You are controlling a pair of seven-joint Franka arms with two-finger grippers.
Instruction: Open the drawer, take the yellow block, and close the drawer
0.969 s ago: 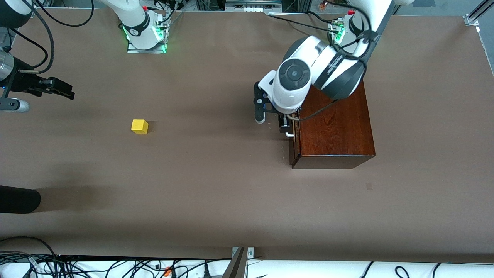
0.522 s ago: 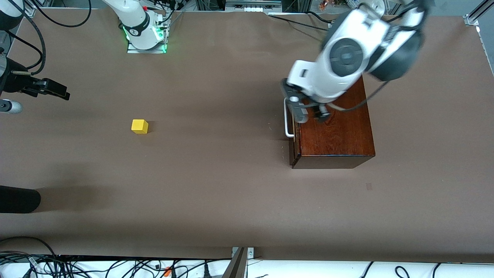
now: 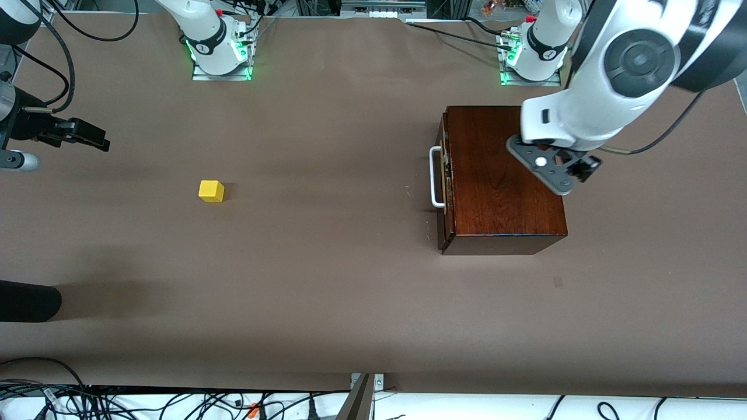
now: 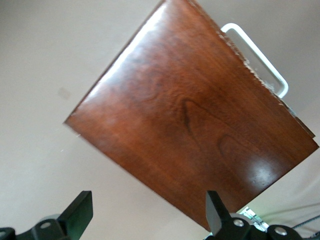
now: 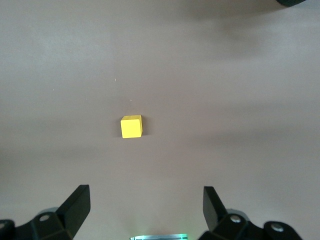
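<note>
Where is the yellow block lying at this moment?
In the front view, the yellow block lies alone on the bare table, toward the right arm's end, well apart from the wooden box and its closed drawer.

Drawer (image 3: 446, 175) shut; yellow block (image 3: 210, 191) on table.

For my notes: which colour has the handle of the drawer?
White. The handle shows best in the front view, against the drawer's dark front.
</note>
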